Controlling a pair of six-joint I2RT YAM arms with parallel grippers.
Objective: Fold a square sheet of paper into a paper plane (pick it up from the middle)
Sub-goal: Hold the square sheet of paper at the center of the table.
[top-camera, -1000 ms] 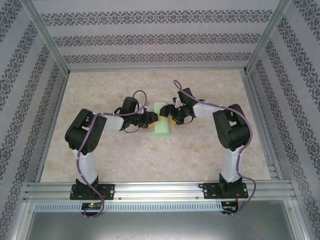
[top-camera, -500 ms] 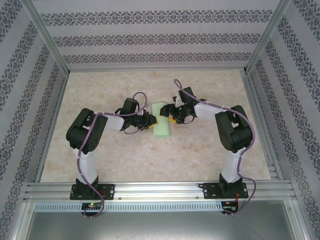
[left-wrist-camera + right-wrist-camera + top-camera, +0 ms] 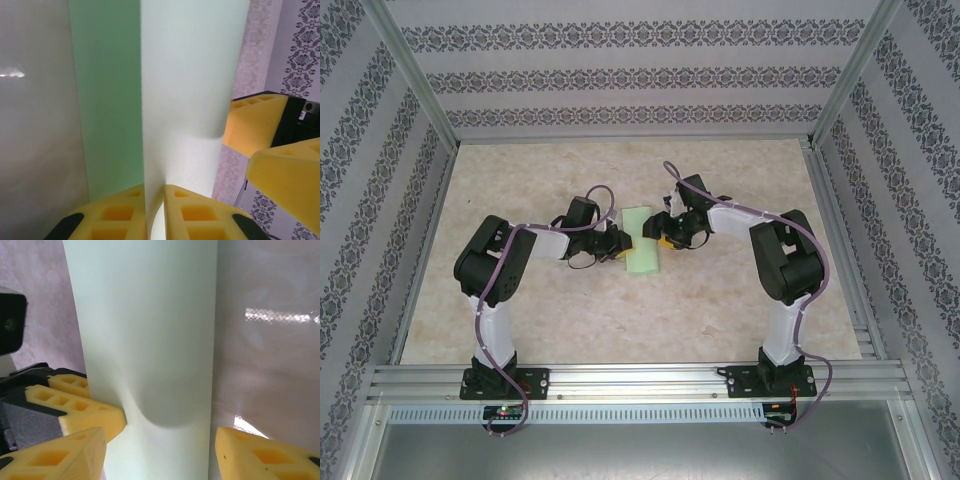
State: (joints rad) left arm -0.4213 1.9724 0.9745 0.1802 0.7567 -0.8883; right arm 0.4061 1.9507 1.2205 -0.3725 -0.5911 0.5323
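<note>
Beneath the square sheet of paper the beige table is spread, and the sheet is laid about midway across it. The sheet is seen folded into a long, narrow, pale green strip, its long sides running away from the arm bases at a slight slant.

Against the sheet's left long edge the left gripper is set low. Its yellow fingers are drawn almost together, and a thin raised fold of the sheet is pinched between them. In the left wrist view a darker green layer is shown to the left of that fold and a paler, broader layer to its right.

At the sheet's right long edge the right gripper is placed. Its fingers are spread apart, one set on each side of the sheet's width, and whether either one touches the paper cannot be told. In the right wrist view a soft dent is seen in the sheet at the edge where the left gripper's tips meet it.

Well beyond the sheet on three sides, walls papered with dark patterned bands are seen
</note>
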